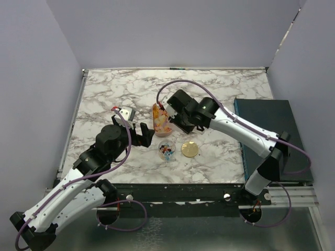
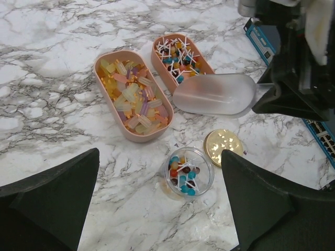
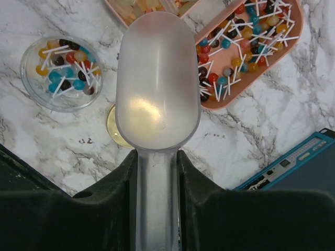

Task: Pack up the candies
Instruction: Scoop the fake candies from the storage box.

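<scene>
A small round jar (image 2: 210, 166) of clear plastic stands on the white, grey-veined marble table (image 1: 220, 89). It holds a shallow heap of candies (image 2: 184, 175): glossy little balls in red, blue, orange and dark brown on thin white sticks.

Just to the right of the jar lies the gold lid (image 2: 224, 147), a flat shiny disc, close to the jar but apart from it.

Beyond the jar sit two oval trays with smooth salmon-orange walls. The first tray (image 2: 97, 73) is filled with translucent pastel sweets in crinkled wrappers, yellow, pink and lilac. The second tray (image 2: 170, 35), farther from the jar, is filled with the same stick candies as the jar.

Above the table between the jar and the second tray hangs a frosted, translucent plastic scoop (image 2: 214, 94). It has a rounded oblong bowl and a flat, narrow handle. In the right wrist view its bowl covers part of the gold lid, which glows through the plastic.

The right gripper (image 3: 157, 178) is clamped on the scoop's handle, one black finger on each side.

The left gripper (image 2: 159, 172) hangs on the near left side of the jar, its matte black fingers spread wide and holding nothing.

Well to the right of the jar rests a dark teal box (image 1: 267, 125).
</scene>
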`<state>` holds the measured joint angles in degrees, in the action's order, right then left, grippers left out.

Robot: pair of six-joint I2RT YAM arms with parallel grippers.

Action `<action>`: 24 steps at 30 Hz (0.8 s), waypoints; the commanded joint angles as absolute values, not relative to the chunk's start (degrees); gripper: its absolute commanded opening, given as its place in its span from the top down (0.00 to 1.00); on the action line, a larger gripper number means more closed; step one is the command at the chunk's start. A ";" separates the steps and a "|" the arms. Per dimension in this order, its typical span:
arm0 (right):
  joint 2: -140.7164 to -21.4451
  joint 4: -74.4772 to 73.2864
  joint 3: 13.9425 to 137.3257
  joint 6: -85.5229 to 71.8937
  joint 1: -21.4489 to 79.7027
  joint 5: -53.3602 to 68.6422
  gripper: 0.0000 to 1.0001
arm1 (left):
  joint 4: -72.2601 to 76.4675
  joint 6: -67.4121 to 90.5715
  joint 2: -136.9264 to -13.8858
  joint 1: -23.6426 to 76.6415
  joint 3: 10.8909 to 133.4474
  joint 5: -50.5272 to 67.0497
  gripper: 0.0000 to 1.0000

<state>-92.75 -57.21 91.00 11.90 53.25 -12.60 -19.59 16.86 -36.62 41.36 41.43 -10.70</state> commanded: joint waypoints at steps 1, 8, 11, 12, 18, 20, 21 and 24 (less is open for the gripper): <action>-98.99 -65.97 98.42 3.55 52.16 -12.50 1.00 | -21.08 16.87 -35.63 41.30 41.18 -12.00 0.01; -105.96 -71.01 105.93 -1.91 51.25 -8.08 1.00 | -21.39 16.95 -34.86 41.31 41.23 -12.81 0.01; -109.07 -73.19 108.58 -2.99 51.14 -6.76 0.99 | -21.69 16.99 -34.51 41.31 41.38 -13.86 0.01; -109.68 -73.41 109.14 -3.24 51.03 -6.39 1.00 | -21.84 17.01 -34.39 41.31 41.47 -14.06 0.01; -113.07 -75.10 112.61 -4.57 50.87 -4.03 0.99 | -22.13 17.09 -33.24 41.30 41.40 -14.17 0.01; -113.87 -75.23 113.41 -5.01 50.73 -3.84 1.00 | -22.20 17.13 -32.83 41.31 41.42 -14.15 0.01; -114.35 -75.23 113.85 -5.20 50.67 -3.68 0.99 | -22.21 17.18 -32.60 41.31 41.43 -14.15 0.01; -115.74 -75.53 115.08 -5.67 50.40 -3.00 0.99 | -22.43 17.34 -32.00 41.31 41.39 -14.14 0.01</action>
<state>-113.71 -73.43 112.40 -3.95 50.87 -5.32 -21.26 16.91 -33.23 41.36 41.43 -12.95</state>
